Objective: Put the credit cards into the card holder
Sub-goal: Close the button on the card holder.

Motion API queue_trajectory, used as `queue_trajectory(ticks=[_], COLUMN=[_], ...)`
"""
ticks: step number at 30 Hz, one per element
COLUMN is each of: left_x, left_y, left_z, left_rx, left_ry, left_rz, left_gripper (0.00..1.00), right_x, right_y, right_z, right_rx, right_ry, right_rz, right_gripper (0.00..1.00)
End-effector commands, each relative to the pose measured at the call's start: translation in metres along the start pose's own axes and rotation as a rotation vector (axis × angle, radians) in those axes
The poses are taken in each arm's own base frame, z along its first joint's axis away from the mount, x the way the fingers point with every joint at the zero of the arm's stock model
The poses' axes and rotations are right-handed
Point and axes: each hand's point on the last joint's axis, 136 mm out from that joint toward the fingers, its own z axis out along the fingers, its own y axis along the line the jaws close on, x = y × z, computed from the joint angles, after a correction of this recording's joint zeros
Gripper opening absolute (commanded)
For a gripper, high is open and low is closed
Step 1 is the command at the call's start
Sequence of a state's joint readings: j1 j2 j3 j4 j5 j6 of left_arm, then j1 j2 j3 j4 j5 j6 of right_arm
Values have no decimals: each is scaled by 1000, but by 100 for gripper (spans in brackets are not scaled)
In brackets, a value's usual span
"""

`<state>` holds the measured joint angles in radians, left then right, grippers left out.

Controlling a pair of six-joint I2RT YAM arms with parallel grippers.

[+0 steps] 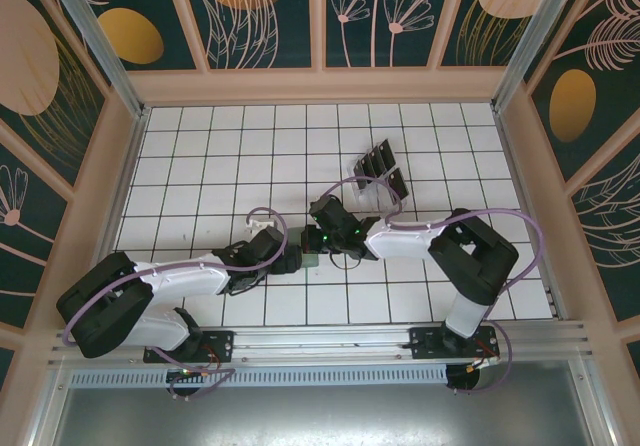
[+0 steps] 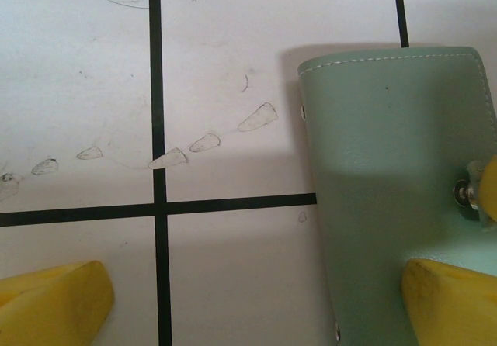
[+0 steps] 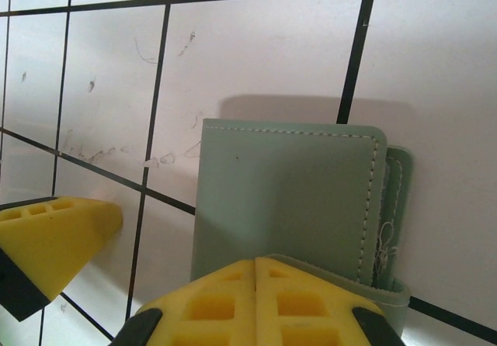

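The left gripper is spread wide on the tiled table, its 3 o'clock finger over the green card holder. The right gripper is closed tight at the holder's near edge. At 1 o'clock from the holder, well apart, the dark credit cards stand tilted.
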<state>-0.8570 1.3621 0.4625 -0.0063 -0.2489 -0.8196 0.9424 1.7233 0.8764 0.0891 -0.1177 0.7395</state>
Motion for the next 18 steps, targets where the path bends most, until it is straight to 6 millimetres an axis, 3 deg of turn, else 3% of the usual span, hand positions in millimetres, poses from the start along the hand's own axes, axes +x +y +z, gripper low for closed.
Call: queue_trajectory(ticks=[1, 18], left_x=[36, 35], left_y=[41, 39], left_z=[11, 10], left_rx=[-126, -118], left_ry=[105, 100], left_rz=[18, 14], left_gripper=[99, 99], right_x=[3, 22], right_y=[5, -15], right_z=[7, 15], right_rx=[-19, 9], right_ry=[15, 64], right_rz=[4, 34], right_gripper=[0, 0])
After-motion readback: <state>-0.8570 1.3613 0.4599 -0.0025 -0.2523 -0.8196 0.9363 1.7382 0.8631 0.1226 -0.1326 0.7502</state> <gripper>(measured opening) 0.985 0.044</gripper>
